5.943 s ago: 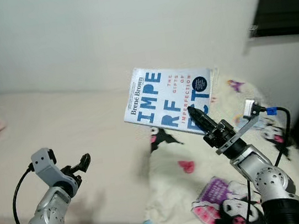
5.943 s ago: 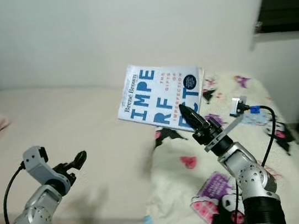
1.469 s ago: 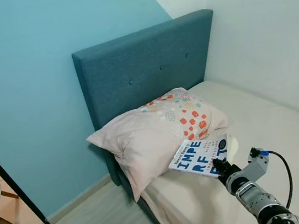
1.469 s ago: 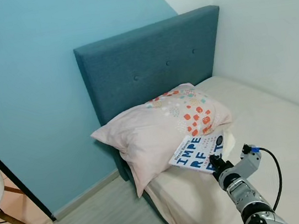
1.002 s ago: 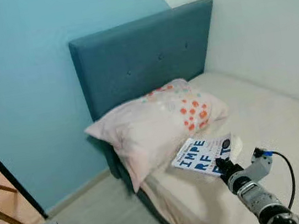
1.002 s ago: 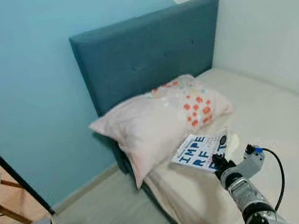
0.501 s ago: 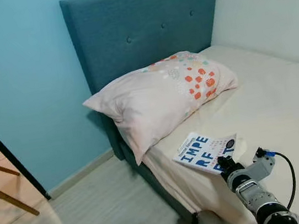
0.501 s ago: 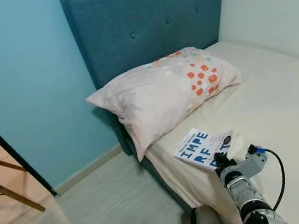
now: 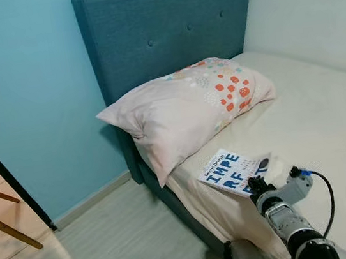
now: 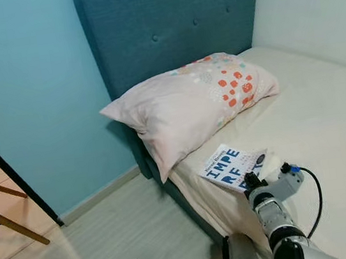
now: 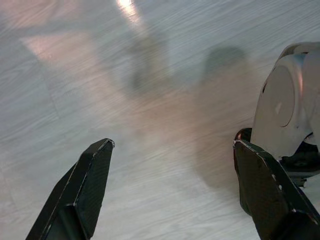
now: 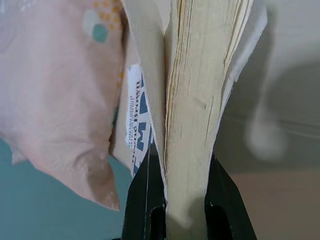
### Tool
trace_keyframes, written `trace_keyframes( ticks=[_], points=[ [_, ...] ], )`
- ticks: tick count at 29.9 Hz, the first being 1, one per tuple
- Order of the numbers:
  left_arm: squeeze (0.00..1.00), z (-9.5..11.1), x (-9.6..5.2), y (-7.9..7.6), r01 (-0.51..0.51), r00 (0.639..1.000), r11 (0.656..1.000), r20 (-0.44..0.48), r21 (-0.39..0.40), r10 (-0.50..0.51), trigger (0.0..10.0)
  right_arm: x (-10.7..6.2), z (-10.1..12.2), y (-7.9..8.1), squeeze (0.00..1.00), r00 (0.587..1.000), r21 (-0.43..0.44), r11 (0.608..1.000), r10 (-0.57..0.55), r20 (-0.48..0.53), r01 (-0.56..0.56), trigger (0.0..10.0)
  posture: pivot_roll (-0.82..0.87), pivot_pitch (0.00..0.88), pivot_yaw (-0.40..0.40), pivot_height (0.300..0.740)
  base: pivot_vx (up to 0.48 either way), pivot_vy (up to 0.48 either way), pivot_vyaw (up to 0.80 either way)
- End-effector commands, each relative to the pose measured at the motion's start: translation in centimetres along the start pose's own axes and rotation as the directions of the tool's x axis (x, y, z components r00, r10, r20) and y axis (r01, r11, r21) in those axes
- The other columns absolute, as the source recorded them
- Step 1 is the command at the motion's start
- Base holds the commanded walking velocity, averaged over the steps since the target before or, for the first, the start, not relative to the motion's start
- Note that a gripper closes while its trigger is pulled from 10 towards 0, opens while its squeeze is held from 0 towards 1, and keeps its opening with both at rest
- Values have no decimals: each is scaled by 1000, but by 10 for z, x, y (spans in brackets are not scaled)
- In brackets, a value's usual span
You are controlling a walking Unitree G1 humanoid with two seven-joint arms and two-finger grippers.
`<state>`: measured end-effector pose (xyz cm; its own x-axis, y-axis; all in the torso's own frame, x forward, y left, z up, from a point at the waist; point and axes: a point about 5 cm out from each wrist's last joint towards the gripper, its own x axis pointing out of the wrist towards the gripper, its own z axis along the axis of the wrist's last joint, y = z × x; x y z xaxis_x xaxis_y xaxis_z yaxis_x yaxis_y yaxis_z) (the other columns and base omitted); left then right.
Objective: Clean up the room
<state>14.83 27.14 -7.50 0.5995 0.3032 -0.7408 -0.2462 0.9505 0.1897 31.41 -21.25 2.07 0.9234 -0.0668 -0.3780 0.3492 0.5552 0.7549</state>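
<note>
A white book (image 9: 232,170) with big blue letters is held flat just above the bed's near edge, in front of the pillow. My right gripper (image 9: 256,187) is shut on its near edge. In the right wrist view the two black fingers (image 12: 146,197) clamp the yellowish page block of the book (image 12: 192,125). My left gripper (image 11: 172,192) hangs low over the pale wood floor, its two black fingers (image 11: 82,190) spread wide with nothing between them.
A pink patterned pillow (image 9: 183,112) leans against the teal headboard (image 9: 165,27) of the bed (image 9: 325,108). A chair's wooden legs (image 9: 2,221) stand at the far left by the blue wall. My own legs (image 9: 246,258) show at the bed's side.
Since 5.9 s ago I have turned from the patterned blanket toward the head of the bed, the book staying in my right gripper. My left arm has dropped toward the floor.
</note>
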Motion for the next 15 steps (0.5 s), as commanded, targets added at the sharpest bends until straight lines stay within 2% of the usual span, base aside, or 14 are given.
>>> trace_keyframes(
  ticks=[1,5,6,7,8,9,13,15],
  points=[
    [0,0,0,1,7,1000,1000,4,27,-7,10000,0,-14,3,0,998,-21,1000,-12,-59,11,10000,46,92,-27,565,0,0,0],
    [0,-1,0,2,9,1000,1000,3,22,-9,10000,4,-10,12,0,999,-27,1000,5,-54,-6,10000,50,94,-30,565,0,0,0],
    [0,-2,-1,3,7,1000,1000,0,22,-7,10000,5,-9,15,43,999,-37,999,8,-54,-10,10000,54,90,-35,565,0,0,0],
    [0,-2,-1,3,7,1000,1000,0,22,-7,10000,5,-9,15,43,999,-37,999,8,-54,-10,10000,54,90,-35,565,0,0,0],
    [0,-3,-1,4,5,1000,1000,-3,22,-5,10000,5,-9,15,459,999,-45,999,4,-54,-6,10000,54,89,-37,565,0,0,0],
    [0,-4,-2,5,2,1000,1000,-5,21,-2,10000,5,-8,14,984,999,-59,998,-8,-50,5,10000,53,84,-40,565,0,0,0],
    [0,-5,-2,6,0,1000,1000,-9,20,1,10000,4,-4,9,1000,999,-86,996,-36,-31,34,10000,49,77,-42,565,0,0,0],
    [0,-7,-2,5,-1,1000,1000,-27,13,1,10000,1,0,-2,1000,997,-104,992,-73,-17,71,10000,44,67,-45,565,0,0,0]
  ],
)
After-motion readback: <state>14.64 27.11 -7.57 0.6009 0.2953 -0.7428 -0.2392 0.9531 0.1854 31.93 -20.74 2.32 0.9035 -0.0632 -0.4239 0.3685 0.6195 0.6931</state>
